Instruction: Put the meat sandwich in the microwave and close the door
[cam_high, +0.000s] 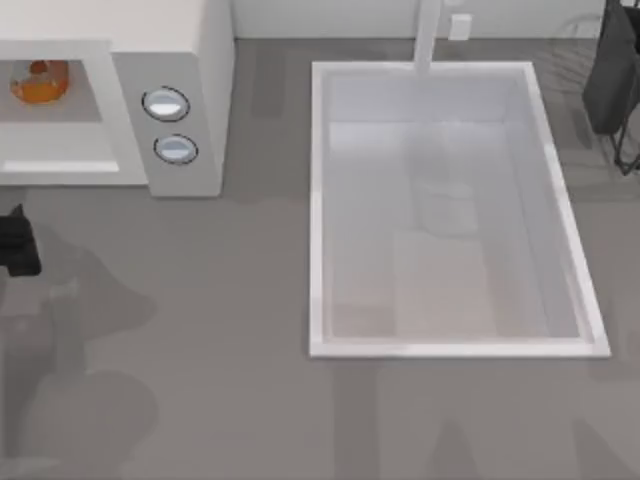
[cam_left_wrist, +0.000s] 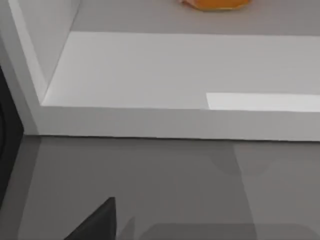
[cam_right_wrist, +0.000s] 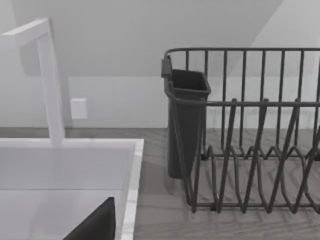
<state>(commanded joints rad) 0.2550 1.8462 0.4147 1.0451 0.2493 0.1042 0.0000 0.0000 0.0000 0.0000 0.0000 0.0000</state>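
Resting inside microwave (cam_high: 190, 60), meat sandwich (cam_high: 40, 82) well apart from left pincer (cam_high: 18, 245); pincer state unclear.

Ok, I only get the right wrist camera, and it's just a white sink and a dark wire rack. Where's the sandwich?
Observer: The small orange-edged meat sandwich already lies inside the big white boxy microwave, at the table's far left.
Child: Is it shut in there?
Observer: No. The microwave's front is open, and the left wrist view looks straight into its white cavity.
Child: Where's the other arm?
Observer: The dark left gripper is at the table's left edge, in front of the microwave, not touching it.
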